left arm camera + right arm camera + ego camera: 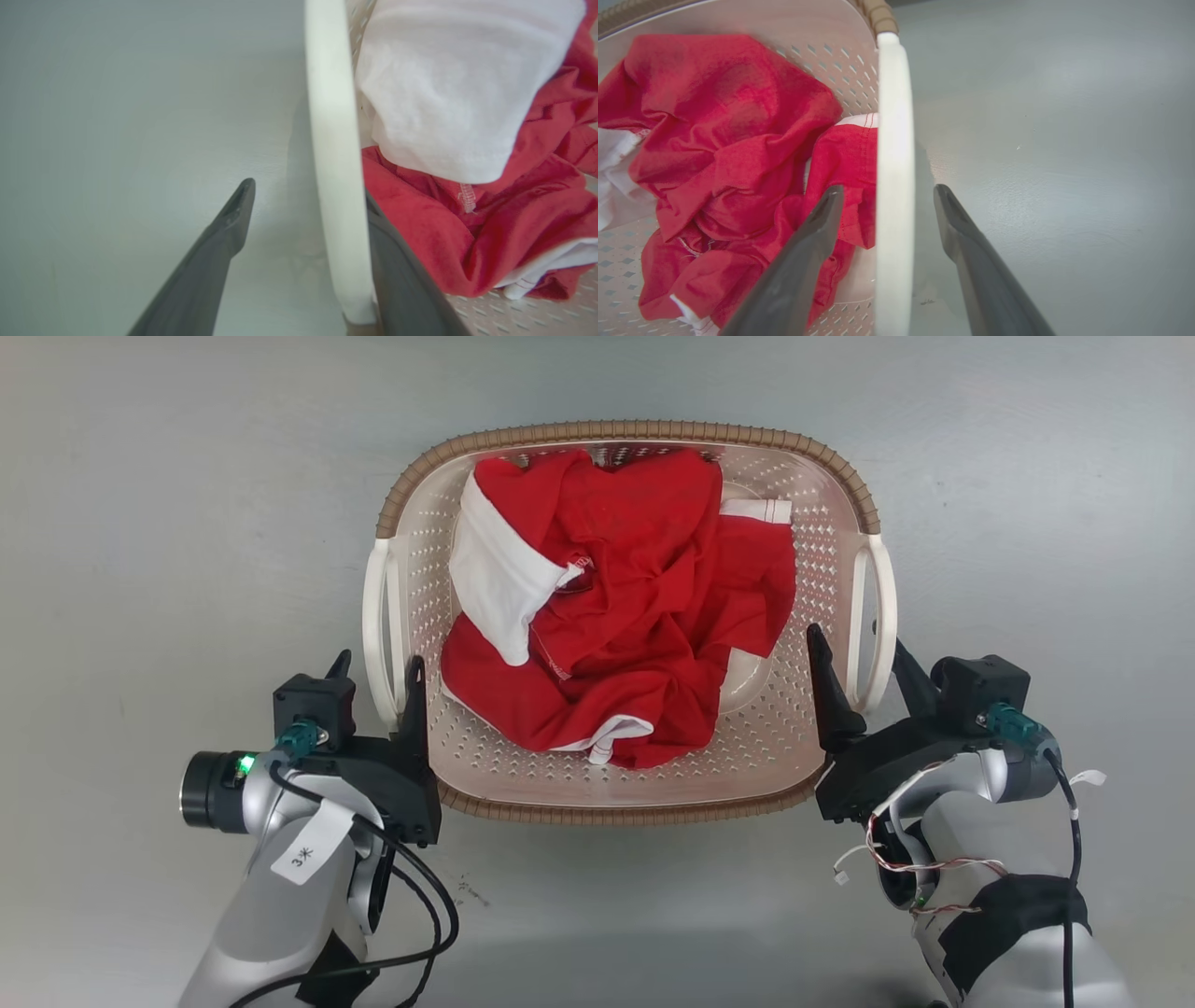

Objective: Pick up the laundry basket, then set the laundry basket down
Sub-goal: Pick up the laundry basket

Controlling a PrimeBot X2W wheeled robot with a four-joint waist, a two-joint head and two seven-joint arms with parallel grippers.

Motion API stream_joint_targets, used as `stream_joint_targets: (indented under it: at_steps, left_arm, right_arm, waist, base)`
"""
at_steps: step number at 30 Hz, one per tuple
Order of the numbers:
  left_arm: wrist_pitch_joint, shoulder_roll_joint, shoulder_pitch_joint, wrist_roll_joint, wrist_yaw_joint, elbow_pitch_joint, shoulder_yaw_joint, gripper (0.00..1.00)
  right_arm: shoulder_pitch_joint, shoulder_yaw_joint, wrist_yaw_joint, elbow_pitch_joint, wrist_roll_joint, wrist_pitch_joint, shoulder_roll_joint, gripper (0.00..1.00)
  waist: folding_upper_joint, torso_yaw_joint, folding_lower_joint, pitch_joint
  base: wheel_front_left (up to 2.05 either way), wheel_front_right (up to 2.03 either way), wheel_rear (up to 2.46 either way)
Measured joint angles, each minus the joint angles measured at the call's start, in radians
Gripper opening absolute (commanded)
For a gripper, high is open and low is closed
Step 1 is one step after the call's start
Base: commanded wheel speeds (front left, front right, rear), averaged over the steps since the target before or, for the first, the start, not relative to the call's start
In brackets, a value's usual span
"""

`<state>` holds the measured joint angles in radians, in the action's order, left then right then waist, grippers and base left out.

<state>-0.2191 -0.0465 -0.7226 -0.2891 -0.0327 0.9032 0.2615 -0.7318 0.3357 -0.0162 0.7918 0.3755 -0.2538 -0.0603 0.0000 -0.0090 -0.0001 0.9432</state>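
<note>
Upright against a plain grey floor, the laundry basket lies with its long sides running across our head view. We see a cream-white, rounded-rectangular plastic tub, its walls and bottom pierced with rows of small holes. A brown woven-look rim edges the far and near sides. The white left loop handle and right loop handle stand at its two ends. A crumpled red-and-white garment lies inside, covering most of the bottom.
</note>
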Motion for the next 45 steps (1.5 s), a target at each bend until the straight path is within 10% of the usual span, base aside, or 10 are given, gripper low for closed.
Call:
stream_joint_targets:
  at_steps: [6,13,18,20,45]
  left_arm:
    - [-0.003,0.007,-0.032,0.0,0.016,0.037,0.017,1.0]
    - [-0.003,0.012,-0.068,0.0,0.025,0.079,0.043,1.0]
    - [-0.003,0.014,-0.086,0.0,0.034,0.107,0.065,0.0]
    - [-0.004,0.017,-0.092,-0.005,0.033,0.116,0.068,0.0]
    - [-0.013,0.018,-0.062,-0.143,0.034,0.195,0.117,0.0]
  right_arm:
    - [-0.035,0.035,0.009,0.025,0.023,0.0,-0.001,0.95]
    - [-0.064,0.073,0.025,0.045,0.058,0.0,-0.006,0.64]
    - [-0.08,0.102,0.029,0.059,0.078,0.0,-0.008,0.27]
    - [-0.081,0.112,0.038,0.066,0.087,-0.003,-0.006,0.0]
    - [-0.064,0.254,0.069,0.156,0.261,-0.003,-0.002,0.0]
  waist:
    - [0.0,0.006,0.0,0.004]
    - [0.0,0.012,0.0,0.013]
    - [0.0,0.015,0.0,0.019]
    - [0.0,0.016,0.0,0.02]
    - [0.0,-0.006,0.0,-0.146]
  base:
    - [0.0,0.0,0.0]
    - [0.0,0.0,0.0]
    - [0.0,0.0,0.0]
    - [0.0,0.0,0.0]
    - [0.0,0.0,0.0]
